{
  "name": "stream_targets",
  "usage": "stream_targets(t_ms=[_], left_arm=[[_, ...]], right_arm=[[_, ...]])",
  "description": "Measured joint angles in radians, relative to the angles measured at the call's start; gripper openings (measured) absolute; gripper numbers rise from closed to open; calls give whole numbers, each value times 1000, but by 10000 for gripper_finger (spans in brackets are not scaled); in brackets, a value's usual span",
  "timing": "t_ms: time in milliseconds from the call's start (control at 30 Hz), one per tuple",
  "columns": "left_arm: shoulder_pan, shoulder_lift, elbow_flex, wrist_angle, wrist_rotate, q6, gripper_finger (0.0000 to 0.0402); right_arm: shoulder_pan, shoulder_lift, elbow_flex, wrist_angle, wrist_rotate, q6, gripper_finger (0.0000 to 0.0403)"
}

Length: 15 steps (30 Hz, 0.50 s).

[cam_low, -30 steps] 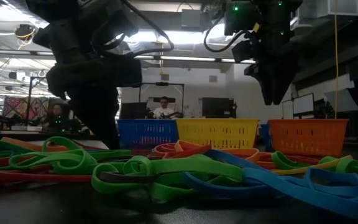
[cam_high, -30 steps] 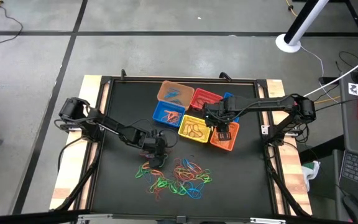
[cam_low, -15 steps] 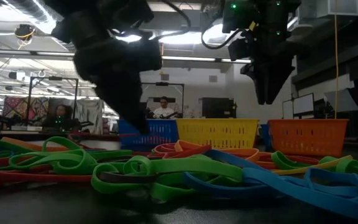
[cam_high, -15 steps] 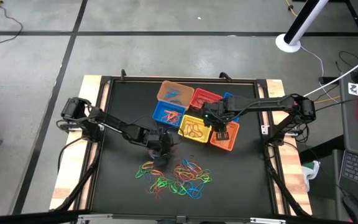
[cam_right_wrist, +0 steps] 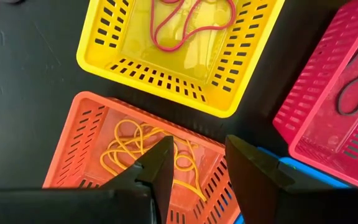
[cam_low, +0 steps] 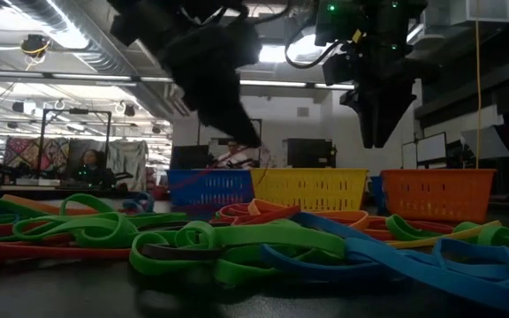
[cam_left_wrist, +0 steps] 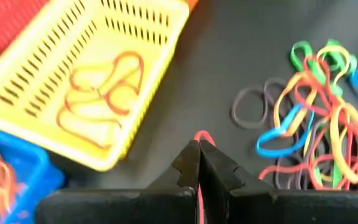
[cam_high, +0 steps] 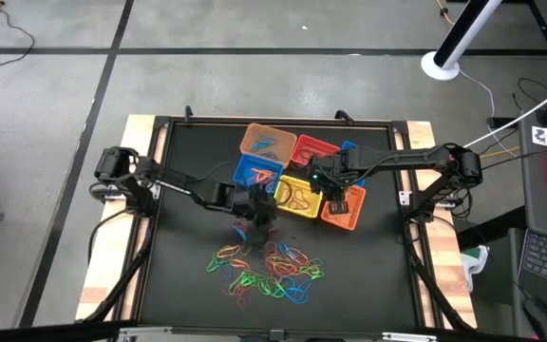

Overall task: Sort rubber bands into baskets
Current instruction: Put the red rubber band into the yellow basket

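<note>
left gripper [cam_left_wrist: 199, 163] pinched shut on a red band [cam_left_wrist: 202, 137] just beside yellow basket [cam_left_wrist: 160, 37]; thin hold may slip. right gripper [cam_right_wrist: 197, 163] open, empty, above orange basket [cam_right_wrist: 86, 134]

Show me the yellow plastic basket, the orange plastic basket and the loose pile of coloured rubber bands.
yellow plastic basket [cam_right_wrist: 166, 78]: right wrist view, perforated near wall.
orange plastic basket [cam_right_wrist: 79, 146]: right wrist view, side wall.
pile of coloured rubber bands [cam_high: 269, 269]: high view, middle.

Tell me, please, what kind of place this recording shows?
Probably a robotics lab or workshop. Two dark robot arms work at a black-topped table with pale wooden edges on a grey concrete floor. Across the table, the low view shows seated people at desks under ceiling strip lights.
</note>
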Motion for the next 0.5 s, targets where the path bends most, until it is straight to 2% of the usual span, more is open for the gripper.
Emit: stream_targets(t_ms=[333,500], left_arm=[[36,-2,117,2,-1,115,0],[58,-2,149,71,-2,176,0]], right_arm=[[0,0,0,15,0,0,145],[0,0,0,46,0,0,145]])
